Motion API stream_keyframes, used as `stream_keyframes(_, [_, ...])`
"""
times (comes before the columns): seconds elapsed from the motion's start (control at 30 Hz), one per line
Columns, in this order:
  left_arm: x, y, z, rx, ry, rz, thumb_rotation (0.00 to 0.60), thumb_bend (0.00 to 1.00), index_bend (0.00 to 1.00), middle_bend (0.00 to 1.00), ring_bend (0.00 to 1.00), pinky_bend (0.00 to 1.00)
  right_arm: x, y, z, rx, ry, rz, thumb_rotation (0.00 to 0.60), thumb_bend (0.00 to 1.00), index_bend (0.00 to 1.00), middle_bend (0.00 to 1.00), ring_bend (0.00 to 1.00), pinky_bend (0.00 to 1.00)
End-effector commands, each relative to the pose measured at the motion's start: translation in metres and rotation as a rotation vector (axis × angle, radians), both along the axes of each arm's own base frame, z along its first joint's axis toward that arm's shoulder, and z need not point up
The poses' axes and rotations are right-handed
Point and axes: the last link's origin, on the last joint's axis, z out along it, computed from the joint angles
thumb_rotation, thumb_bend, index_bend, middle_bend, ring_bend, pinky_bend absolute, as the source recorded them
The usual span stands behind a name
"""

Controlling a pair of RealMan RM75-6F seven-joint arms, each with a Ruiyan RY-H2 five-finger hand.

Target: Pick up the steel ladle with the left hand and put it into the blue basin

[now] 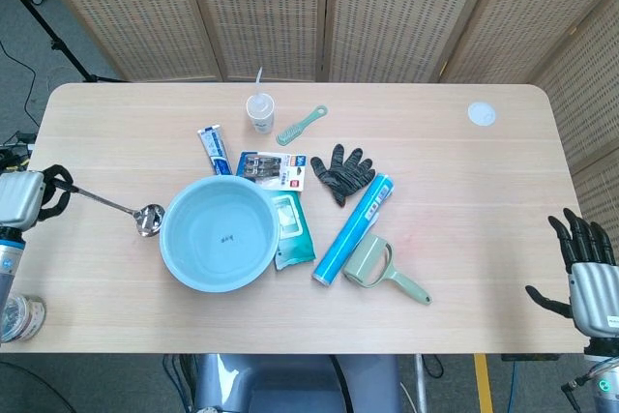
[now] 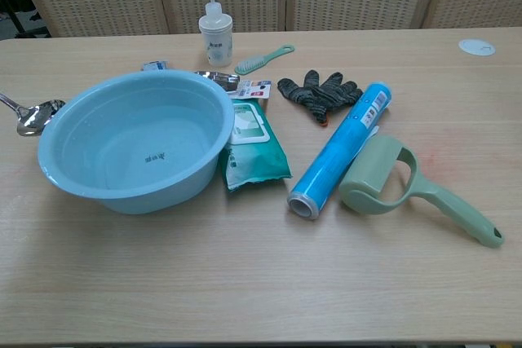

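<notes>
Left hand at the left edge of the light wooden bench, fingers closed around the handle end of the polished steel ladle. Ladle bowl hangs just beside the left rim of the round pale-blue plastic basin; whether it touches the rim cannot be told. Basin stands left of centre, its right side against a green wipes packet. Right hand at the bench's right near corner, fingers spread, holding nothing.
</notes>
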Motion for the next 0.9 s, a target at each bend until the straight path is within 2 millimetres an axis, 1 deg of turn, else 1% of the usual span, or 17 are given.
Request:
stream_keyframes(0.03, [0.041,-0.01,0.029,0.046,0.044,-0.128,0.6,0.57,0.87,0.99,0.89,0.79,0.001,0.001,0.004,-0.007,-0.011,0.003,0.6,0.0,0.02,0.0,0.0,0.0])
stream_keyframes(0.07, [0.051,-0.011,0.031,0.049,0.052,-0.132,0.6,0.57,0.87,0.99,0.89,0.79,0.001,0.001,0.005,-0.008,-0.015,0.003,0.6,0.0,0.02,0.0,0.0,0.0])
stream_keyframes(0.17, [0.069,-0.012,0.036,0.051,0.081,-0.138,0.6,0.57,0.87,0.99,0.89,0.79,0.001,0.002,0.007,-0.008,-0.021,0.004,0.6,0.0,0.02,0.0,0.0,0.0])
stream_keyframes(0.27, [0.079,-0.015,0.04,0.046,0.131,-0.131,0.6,0.57,0.87,0.99,0.89,0.79,0.001,0.002,0.009,-0.009,-0.029,0.005,0.6,0.0,0.02,0.0,0.0,0.0])
stream_keyframes(0.33, [0.081,-0.017,0.042,0.041,0.15,-0.121,0.6,0.57,0.87,0.99,0.89,0.79,0.002,0.002,0.009,-0.009,-0.031,0.006,0.6,0.0,0.02,0.0,0.0,0.0])
stream_keyframes(0.5, [0.077,-0.022,0.044,0.033,0.202,-0.083,0.6,0.57,0.88,0.99,0.89,0.79,0.002,0.003,0.01,-0.006,-0.033,0.007,0.6,0.0,0.02,0.0,0.0,0.0])
stream_keyframes(0.73, [0.061,-0.025,0.048,0.038,0.239,-0.038,0.6,0.57,0.88,0.99,0.89,0.79,0.003,0.003,0.009,-0.004,-0.03,0.005,0.6,0.0,0.02,0.0,0.0,0.0])
stream_keyframes(0.8, [0.06,-0.025,0.049,0.042,0.226,-0.041,0.6,0.57,0.88,0.99,0.89,0.79,0.003,0.003,0.008,-0.002,-0.028,0.005,0.6,0.0,0.02,0.0,0.0,0.0])
stream_keyframes(0.9, [0.064,-0.026,0.051,0.043,0.194,-0.063,0.6,0.57,0.88,0.99,0.89,0.79,0.003,0.003,0.007,-0.002,-0.027,0.003,0.6,0.0,0.02,0.0,0.0,0.0])
